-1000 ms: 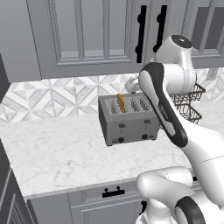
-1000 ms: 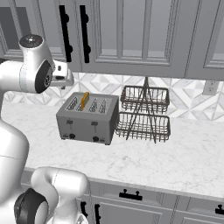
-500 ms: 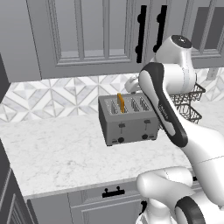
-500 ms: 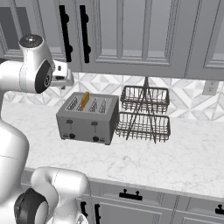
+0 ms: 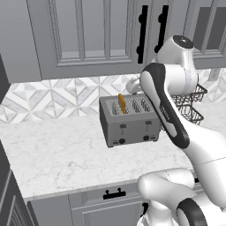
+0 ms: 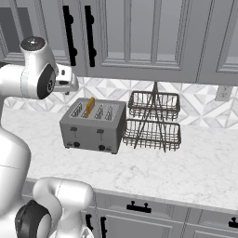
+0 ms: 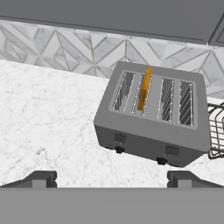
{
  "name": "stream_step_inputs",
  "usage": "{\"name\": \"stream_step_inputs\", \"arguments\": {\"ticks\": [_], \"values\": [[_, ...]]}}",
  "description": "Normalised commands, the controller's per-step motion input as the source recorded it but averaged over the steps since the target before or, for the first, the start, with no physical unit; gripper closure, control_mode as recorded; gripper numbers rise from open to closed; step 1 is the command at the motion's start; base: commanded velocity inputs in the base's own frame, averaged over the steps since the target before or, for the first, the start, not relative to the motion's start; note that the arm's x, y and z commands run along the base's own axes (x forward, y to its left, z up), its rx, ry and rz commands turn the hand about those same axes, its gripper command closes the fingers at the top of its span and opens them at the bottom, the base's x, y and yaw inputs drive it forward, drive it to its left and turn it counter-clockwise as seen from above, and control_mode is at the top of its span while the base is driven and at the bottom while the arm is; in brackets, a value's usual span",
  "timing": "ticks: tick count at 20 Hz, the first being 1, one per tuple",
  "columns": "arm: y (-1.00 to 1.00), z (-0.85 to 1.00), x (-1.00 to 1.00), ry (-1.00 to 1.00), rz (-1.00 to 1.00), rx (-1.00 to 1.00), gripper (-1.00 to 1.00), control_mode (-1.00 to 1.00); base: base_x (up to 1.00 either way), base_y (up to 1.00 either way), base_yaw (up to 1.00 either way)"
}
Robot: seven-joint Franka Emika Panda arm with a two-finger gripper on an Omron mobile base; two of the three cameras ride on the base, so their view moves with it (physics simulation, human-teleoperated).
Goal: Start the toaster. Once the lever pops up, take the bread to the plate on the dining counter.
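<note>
Toaster (image 7: 153, 118) holds bread (image 7: 144, 89) upright in second slot from left, crust edge up, lying near-to-far, gripper (image 7: 111, 178) spread wide above the near worktop.

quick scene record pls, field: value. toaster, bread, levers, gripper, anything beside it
toaster: four-slot, grey, on marble worktop
bread: upright in second slot from left, top sticking out
lever: left of two front tabs, near top of its track
gripper: open, empty, above and in front of toaster, no contact
wire rack: two-tier, close beside toaster on its right
step: toaster not yet started
</note>
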Motion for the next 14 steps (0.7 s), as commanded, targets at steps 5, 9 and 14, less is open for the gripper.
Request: {"name": "stream_step_inputs", "arguments": {"ticks": [5,9,14], "values": [[0.00,0.00,0.00,0.00,0.00,0.00,-1.00,-1.00,0.00,0.00,0.00],[0.00,-0.05,-0.14,0.00,0.00,0.00,-1.00,-1.00,0.00,0.00,0.00],[-0.02,-0.28,-0.16,-0.03,-0.04,0.00,-1.00,-1.00,0.00,0.00,0.00]]}}
